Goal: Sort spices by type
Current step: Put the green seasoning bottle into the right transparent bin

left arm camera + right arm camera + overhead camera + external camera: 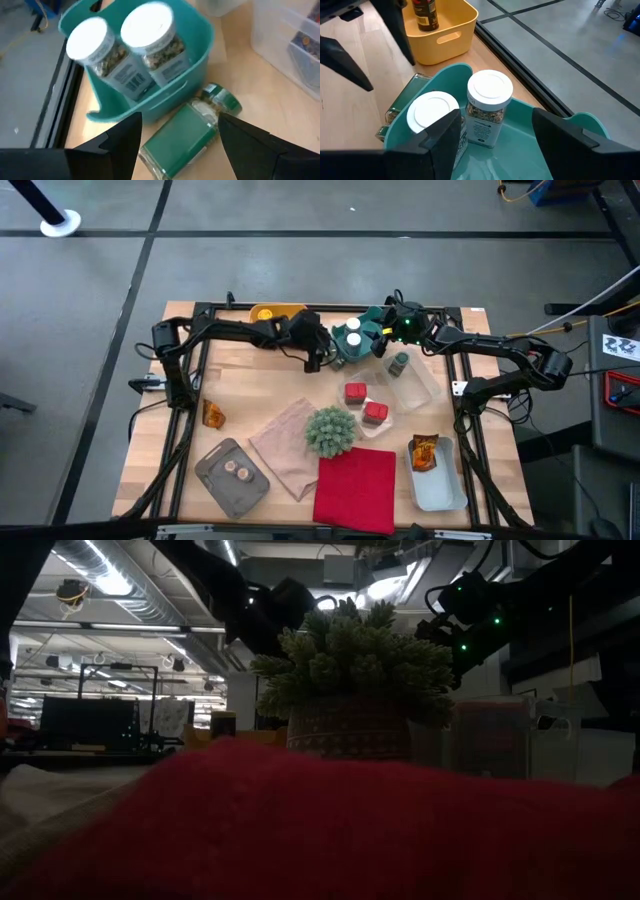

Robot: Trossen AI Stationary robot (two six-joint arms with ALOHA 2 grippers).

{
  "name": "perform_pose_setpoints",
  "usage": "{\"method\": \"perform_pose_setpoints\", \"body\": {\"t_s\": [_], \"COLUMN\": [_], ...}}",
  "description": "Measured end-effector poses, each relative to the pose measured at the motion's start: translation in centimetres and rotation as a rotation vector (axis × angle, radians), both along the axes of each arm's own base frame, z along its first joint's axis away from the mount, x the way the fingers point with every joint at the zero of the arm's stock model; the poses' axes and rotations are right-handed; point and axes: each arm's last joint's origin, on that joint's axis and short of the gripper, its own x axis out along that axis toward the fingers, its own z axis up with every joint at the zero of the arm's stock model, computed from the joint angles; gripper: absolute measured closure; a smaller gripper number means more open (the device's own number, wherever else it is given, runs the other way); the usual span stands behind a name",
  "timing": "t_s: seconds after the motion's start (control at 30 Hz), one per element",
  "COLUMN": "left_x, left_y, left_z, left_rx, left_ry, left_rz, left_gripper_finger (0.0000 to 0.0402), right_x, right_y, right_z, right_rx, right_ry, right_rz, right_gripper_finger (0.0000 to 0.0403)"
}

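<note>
1. Standing upright inside a teal plastic bin [200, 45] with curved walls at the table's far edge: two clear glass jars with flat white caps [147, 27], flecked dried herbs within.
2. Lying on its side on the pale wood, just outside that bin: a green-labelled square glass jar with a green cap [182, 135].
3. Hovering over it with dark fingers spread to either side, not touching: left gripper [177, 142].
4. Poised above the bin with fingers apart, holding nothing: right gripper [492, 142].
5. Shown from the right wrist: a dark bottle in a yellow plastic bin [445, 37].
6. Seen from overhead: two red tins [365, 402], an orange foil packet [424, 452], a spiky green plant ball [331, 430], a red cloth [356, 488].
</note>
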Motion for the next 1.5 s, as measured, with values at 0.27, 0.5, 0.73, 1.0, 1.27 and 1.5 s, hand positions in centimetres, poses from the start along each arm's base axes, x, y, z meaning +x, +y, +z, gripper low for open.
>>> {"method": "perform_pose_setpoints", "body": {"t_s": [0.27, 0.5, 0.73, 1.0, 1.27, 1.5], "left_x": [-0.4, -0.6, -0.9, -0.9, -0.8, -0.3], "left_y": [1.2, 2.2, 2.9, 2.7, 2.6, 1.8], "left_z": [0.0, 0.2, 0.3, 0.3, 0.2, -0.5], "left_rx": [-0.111, -0.207, -0.239, -0.260, -0.350, -0.398], "left_ry": [-0.049, -0.121, -0.142, -0.145, -0.173, -0.163], "left_rz": [0.139, 0.259, 0.309, 0.301, 0.354, 0.372], "left_gripper_finger": [0.0155, 0.0170, 0.0244, 0.0336, 0.0398, 0.0400], "right_x": [0.0, 0.0, 0.1, 0.1, 0.1, 0.1], "right_y": [0.0, 0.0, 0.0, 0.0, 0.0, 0.0], "right_z": [0.0, 0.0, 0.1, 0.1, 0.1, 0.1], "right_rx": [0.000, -0.003, -0.008, -0.009, -0.009, -0.009], "right_ry": [0.000, -0.004, -0.012, -0.013, -0.013, -0.013], "right_rz": [0.000, 0.000, 0.000, 0.000, 0.000, 0.000], "right_gripper_finger": [0.0158, 0.0158, 0.0158, 0.0158, 0.0158, 0.0158]}}
